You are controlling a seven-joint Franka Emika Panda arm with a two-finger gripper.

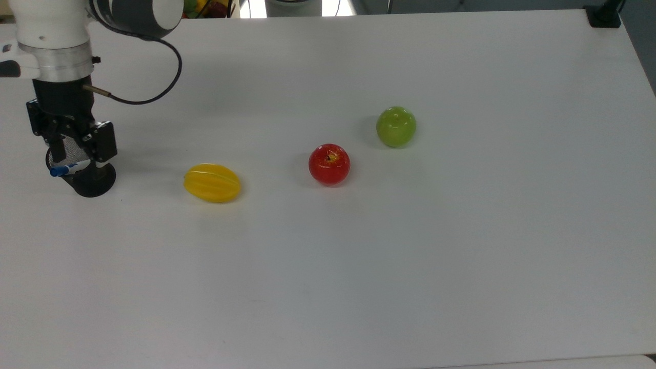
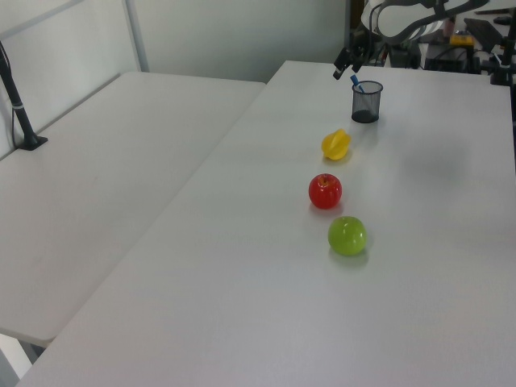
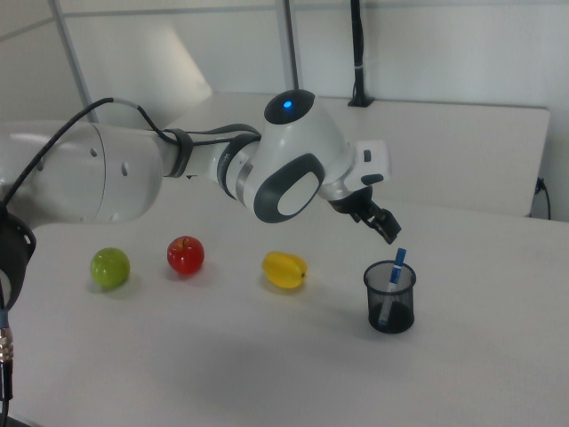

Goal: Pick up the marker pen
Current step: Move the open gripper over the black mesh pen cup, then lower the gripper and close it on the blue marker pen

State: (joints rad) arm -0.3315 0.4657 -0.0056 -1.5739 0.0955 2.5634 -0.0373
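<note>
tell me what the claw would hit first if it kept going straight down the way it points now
Most likely the marker pen: the claw hangs open just above the blue cap, which sticks up out of the black mesh cup. Depth is hard to judge, so one finger might catch the cup's rim first.

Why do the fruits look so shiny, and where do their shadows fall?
Top view: overhead light leaves glossy highlights on the green apple and red apple, and faint shadows fall toward the top view's left. Right view: soft shadows pool under the yellow fruit and mesh cup.
</note>
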